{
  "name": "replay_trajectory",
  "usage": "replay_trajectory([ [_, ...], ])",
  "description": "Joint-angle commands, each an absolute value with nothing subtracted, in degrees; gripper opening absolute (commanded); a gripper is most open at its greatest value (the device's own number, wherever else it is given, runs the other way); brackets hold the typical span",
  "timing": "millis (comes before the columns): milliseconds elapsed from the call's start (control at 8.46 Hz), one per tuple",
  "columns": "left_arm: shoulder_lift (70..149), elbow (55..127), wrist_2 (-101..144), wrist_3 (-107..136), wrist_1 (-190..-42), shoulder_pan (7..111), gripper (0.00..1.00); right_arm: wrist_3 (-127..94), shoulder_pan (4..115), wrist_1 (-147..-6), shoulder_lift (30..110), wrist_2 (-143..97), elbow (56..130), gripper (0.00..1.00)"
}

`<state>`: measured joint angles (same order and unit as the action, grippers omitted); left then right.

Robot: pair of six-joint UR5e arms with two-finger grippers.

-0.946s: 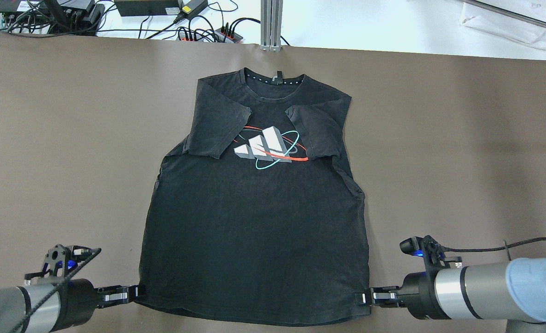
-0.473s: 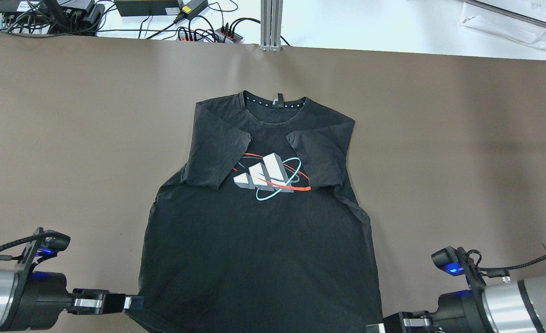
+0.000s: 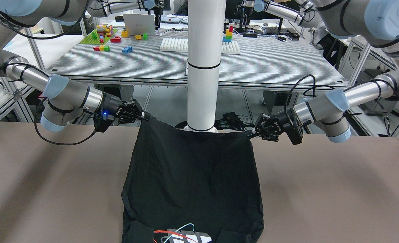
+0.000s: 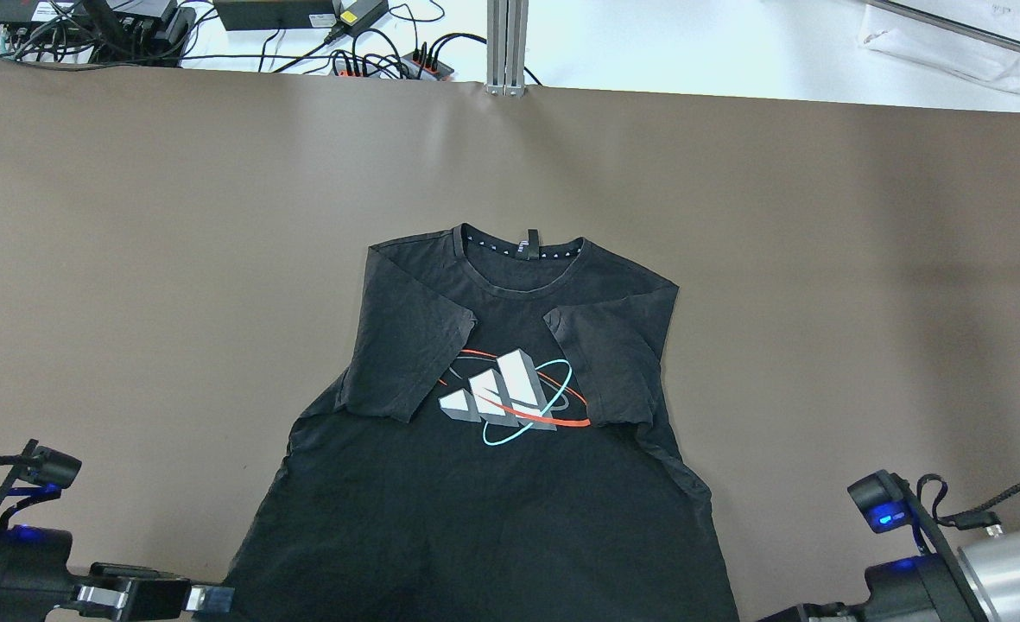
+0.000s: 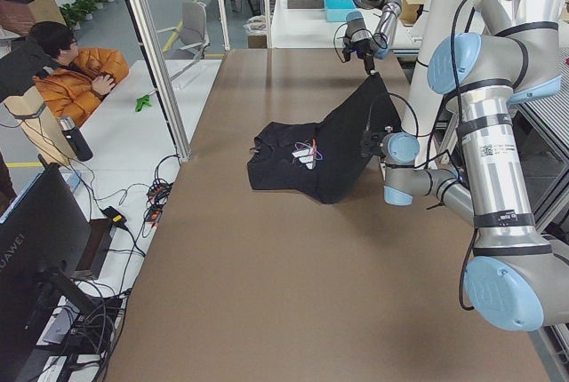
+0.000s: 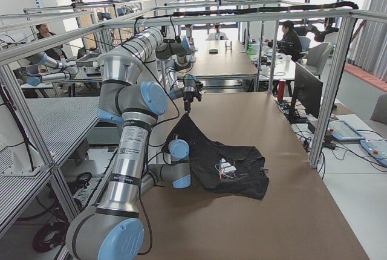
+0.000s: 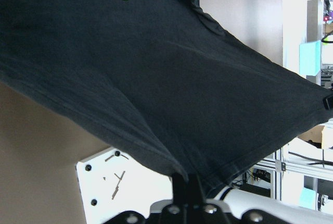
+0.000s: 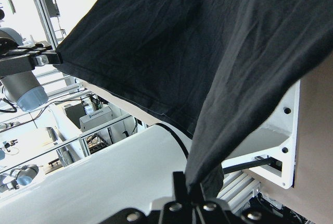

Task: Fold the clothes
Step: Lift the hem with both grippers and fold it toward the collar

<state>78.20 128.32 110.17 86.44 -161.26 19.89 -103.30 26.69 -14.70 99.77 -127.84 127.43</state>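
Note:
The clothes are one black T-shirt [image 4: 492, 518] with a white, red and teal logo [image 4: 510, 397] and both sleeves folded inward. Its collar end lies flat on the brown table [image 4: 129, 259]. Its bottom hem is lifted and stretched in front of the white pillar [image 3: 204, 67]. My left gripper [image 3: 251, 135] is shut on one hem corner, which also shows in the left wrist view [image 7: 187, 179]. My right gripper [image 3: 145, 118] is shut on the other hem corner, which also shows in the right wrist view [image 8: 192, 187].
An aluminium post [image 4: 507, 47] and power strips with cables [image 4: 380, 60] stand past the table's far edge. A seated person [image 5: 67, 67] is beside the table. Bare brown table surface lies on both sides of the shirt.
Both grippers have pulled back toward the robot with the hem corners. The whole shirt has slid toward the near edge, and the collar is now farther from the far edge.

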Motion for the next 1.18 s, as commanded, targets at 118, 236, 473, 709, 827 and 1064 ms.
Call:
replay_trajectory([
  [118,81.36,120.79,105.81,86.92,-161.02,25.37,0.0,-100.39,37.94,-14.15,93.89,-128.76,114.2,0.0],
  [236,84.78,119.11,105.82,87.01,-159.01,27.23,0.0,-99.68,39.71,-14.32,91.87,-128.67,111.82,0.0],
  [473,93.12,118.74,105.91,87.54,-148.41,31.27,0.0,-99.58,43.57,-15.29,88.61,-128.58,108.39,0.0],
  [709,96.14,118.65,106.43,87.98,-144.15,35.49,0.0,-99.15,44.64,-15.73,87.89,-127.62,106.62,0.0],
  [827,96.94,118.65,108.18,87.98,-142.49,37.6,0.0,-96.62,45.78,-16.52,87.19,-127.53,106.26,0.0],
  [1064,97.99,116.3,109.69,87.72,-141.86,40.07,0.0,-93.53,47.71,-21.42,85.53,-125.7,106.26,0.0],
])
